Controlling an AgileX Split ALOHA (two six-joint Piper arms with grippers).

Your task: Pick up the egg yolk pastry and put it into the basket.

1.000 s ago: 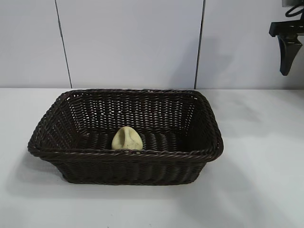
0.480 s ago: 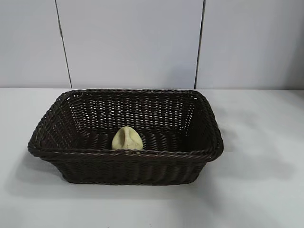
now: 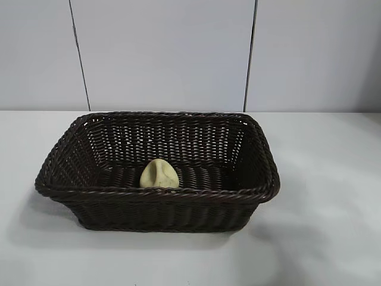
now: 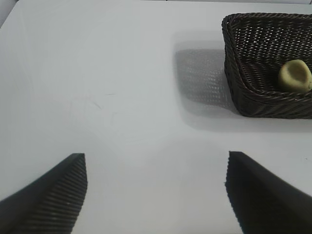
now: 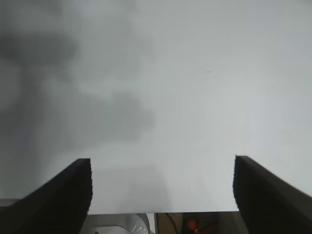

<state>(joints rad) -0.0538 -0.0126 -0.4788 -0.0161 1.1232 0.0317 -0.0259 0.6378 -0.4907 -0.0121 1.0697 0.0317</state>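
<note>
- The egg yolk pastry (image 3: 159, 174) lies inside the basket (image 3: 262, 156), on its floor close to the near wall; the placing looks done, and what remains is judged to be parking the arms clear of it
- The left pincer (image 4: 155, 192) hangs over bare desk (image 3: 333, 196), well apart from the basket, its fingers spread wide with nothing between them
- The right pincer (image 5: 162, 187) is likewise spread and empty, above the desk's edge; neither pincer shows in the exterior view
- To finish well, any retreat should run up and away from the wicker, so no finger catches the braided rim or nudges the basket
- Open desk surrounds the basket on every side; the wall panels behind it are the only near boundary, so the arms have ample room
</note>
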